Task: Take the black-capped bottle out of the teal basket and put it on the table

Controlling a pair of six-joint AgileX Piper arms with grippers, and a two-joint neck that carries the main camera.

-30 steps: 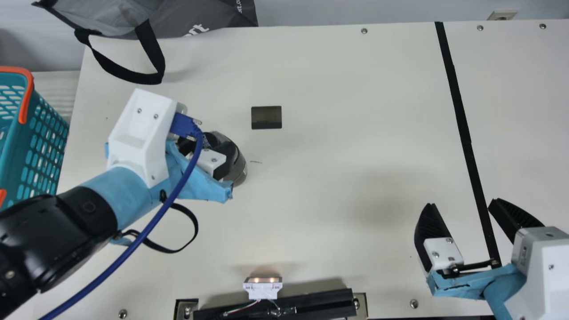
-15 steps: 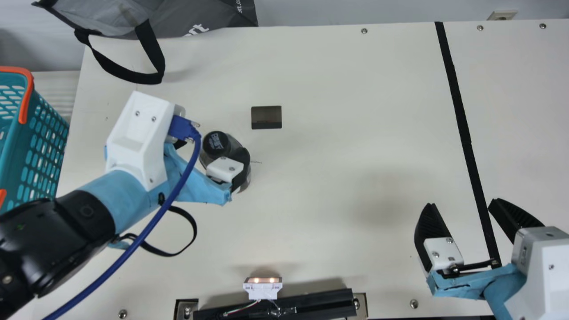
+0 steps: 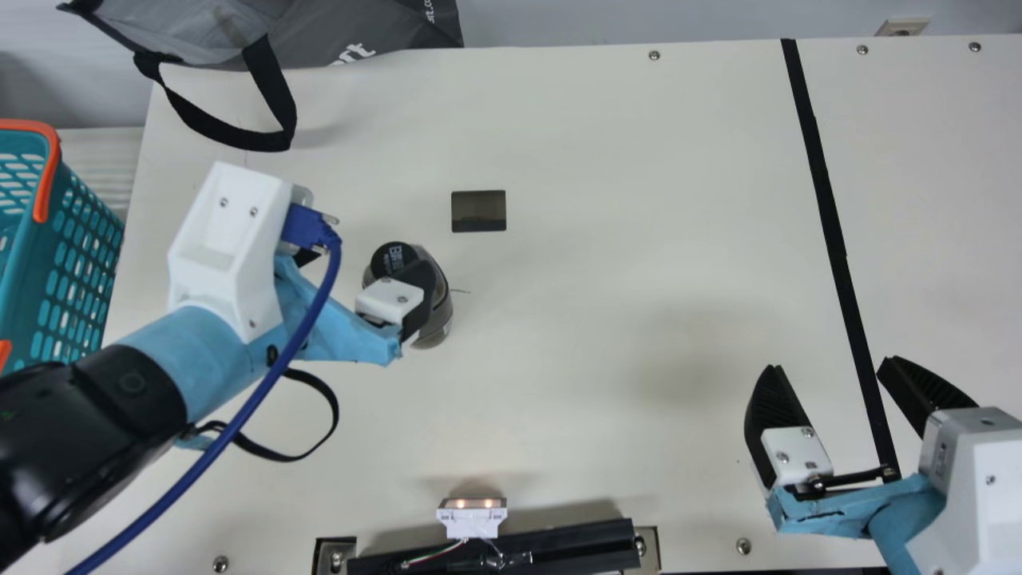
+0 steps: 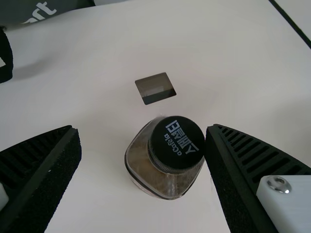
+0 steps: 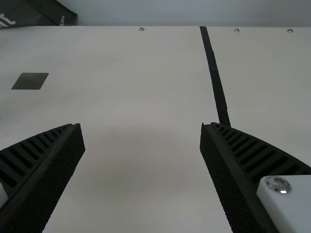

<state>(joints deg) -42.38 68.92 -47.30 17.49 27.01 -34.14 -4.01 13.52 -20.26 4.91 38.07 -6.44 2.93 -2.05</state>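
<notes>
In the main view my left gripper (image 3: 375, 275) is at the black-capped bottle (image 3: 437, 319), one finger over the bottle's near side. The left wrist view has the bottle (image 4: 165, 182) standing on the table between the widely parted fingers of my left gripper (image 4: 141, 128), its black cap close to one finger and well apart from the other. My right gripper (image 3: 829, 367) is open over the table's right part with nothing between its fingers; the right wrist view also shows that gripper (image 5: 141, 125) open. The teal basket (image 3: 76, 271) stands at the main view's left edge.
A dark rectangle (image 3: 479, 212) lies on the table (image 3: 607, 239) just beyond the bottle. A grey bag (image 3: 359, 28) with a black strap is at the far left. Black tape (image 3: 830, 216) runs across the right side, and a small lit device (image 3: 472, 519) is at the near edge.
My left gripper's fingers have parted around the bottle, and its arm has drawn back slightly to the left. The bottle's cap has come into sight and it has shifted a little. The right arm is unmoved.
</notes>
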